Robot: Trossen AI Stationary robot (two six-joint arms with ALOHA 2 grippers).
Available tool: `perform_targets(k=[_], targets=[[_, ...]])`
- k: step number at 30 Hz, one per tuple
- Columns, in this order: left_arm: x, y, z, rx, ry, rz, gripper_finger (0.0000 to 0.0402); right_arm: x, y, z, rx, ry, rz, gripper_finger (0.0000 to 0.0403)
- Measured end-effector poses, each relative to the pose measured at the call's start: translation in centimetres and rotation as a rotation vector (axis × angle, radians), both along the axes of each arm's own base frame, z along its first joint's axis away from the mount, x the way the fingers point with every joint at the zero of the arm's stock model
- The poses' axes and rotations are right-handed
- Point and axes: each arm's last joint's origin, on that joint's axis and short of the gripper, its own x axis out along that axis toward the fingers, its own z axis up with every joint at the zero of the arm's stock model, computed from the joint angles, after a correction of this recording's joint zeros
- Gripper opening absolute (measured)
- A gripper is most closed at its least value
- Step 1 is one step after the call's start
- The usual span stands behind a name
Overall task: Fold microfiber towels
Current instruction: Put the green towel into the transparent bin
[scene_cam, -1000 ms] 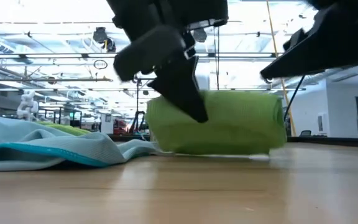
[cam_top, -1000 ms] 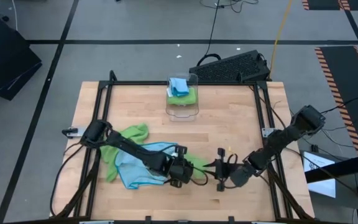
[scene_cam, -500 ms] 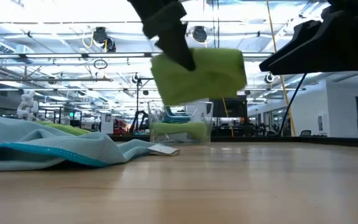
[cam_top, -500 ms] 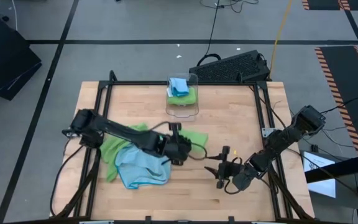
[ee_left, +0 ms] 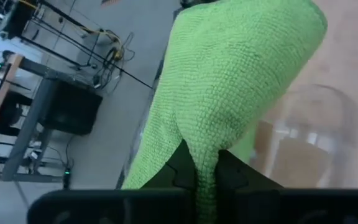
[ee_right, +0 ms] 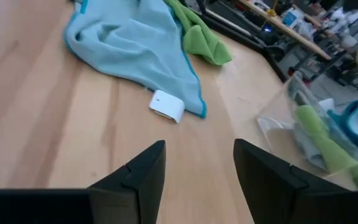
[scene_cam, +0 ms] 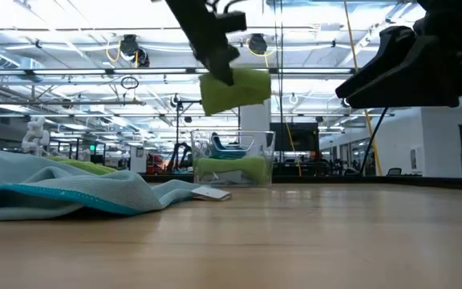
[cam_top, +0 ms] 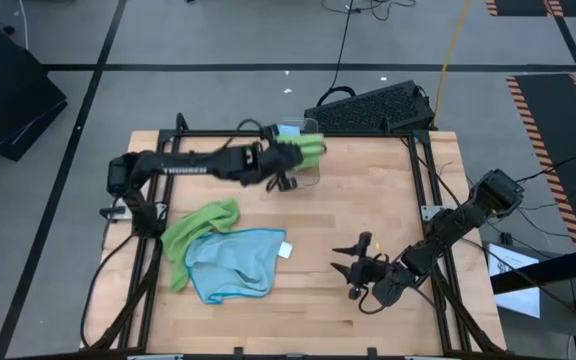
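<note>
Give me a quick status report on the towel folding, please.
Left gripper shut on folded green towel, above the clear bin. Right gripper open, empty, low. Blue towel unfolded on table. Nothing in the way.

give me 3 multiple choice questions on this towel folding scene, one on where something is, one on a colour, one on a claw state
1. Where is the folded towel held by the left claw?
A. over the clear bin
B. flat on the table's near edge
C. on the floor

2. What colour is the loose towel with the white tag?
A. red
B. light blue
C. black

3. How is the right claw?
A. shut on a towel
B. open, empty
C. inside the bin

Answers:
1 A, the high view shows it at the bin.
2 B, it lies spread beside a green towel.
3 B, bare wood shows between its fingers.
</note>
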Motion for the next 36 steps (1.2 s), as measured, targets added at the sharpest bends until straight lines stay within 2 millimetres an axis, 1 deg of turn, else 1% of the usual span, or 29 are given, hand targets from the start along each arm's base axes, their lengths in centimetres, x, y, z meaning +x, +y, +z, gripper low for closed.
perform_targets(k=[2,5,8,13,16,19,21,23,26,28,30,33,36], targets=[[-0.1,2.1,-0.2,-0.013,-0.005,0.013,0.0015,-0.1,-0.1,0.0,-0.028,-0.003,-0.025,0.0181],[0.1,4.7,-1.2,-0.007,0.007,0.039,0.0013,-0.2,-0.4,-0.1,-0.095,0.001,-0.066,0.0181],[0.3,6.6,-2.5,-0.028,0.032,0.049,0.0021,-0.4,-0.6,-0.2,-0.14,-0.003,-0.104,0.0181],[1.0,8.3,-5.4,-0.04,0.099,0.051,0.0015,-0.4,-1.1,-0.3,-0.185,0.017,-0.129,0.018],[1.7,9.0,-6.5,-0.011,0.108,0.036,0.0013,-0.3,-1.5,-0.5,-0.189,0.03,-0.141,0.018],[1.8,9.4,-7.6,-0.014,0.142,0.042,0.0022,-0.4,-1.9,-0.8,-0.194,0.04,-0.153,0.018],[1.8,9.2,-7.9,-0.013,0.156,0.056,0.0025,-0.6,-2.1,-1.1,-0.187,0.04,-0.16,0.018],[2.0,8.4,-7.6,0.013,0.153,0.075,0.0023,-0.8,-2.3,-1.4,-0.176,0.038,-0.168,0.018],[2.3,6.2,-6.3,0.056,0.14,0.072,0.0013,-1.1,-2.6,-1.7,-0.173,0.032,-0.186,0.018],[2.3,4.6,-5.2,0.063,0.118,0.055,0.0013,-1.2,-2.8,-1.9,-0.176,0.027,-0.203,0.018],[2.4,3.0,-4.9,0.058,0.117,0.032,0.0015,-1.1,-3.0,-1.9,-0.176,0.028,-0.21,0.018],[2.4,1.3,-5.5,0.043,0.167,0.017,0.0024,-0.8,-3.0,-1.7,-0.169,0.014,-0.214,0.018],[2.6,0.8,-6.6,0.01,0.181,0.049,0.002,-0.6,-3.1,-1.5,-0.172,0.007,-0.212,0.018]])
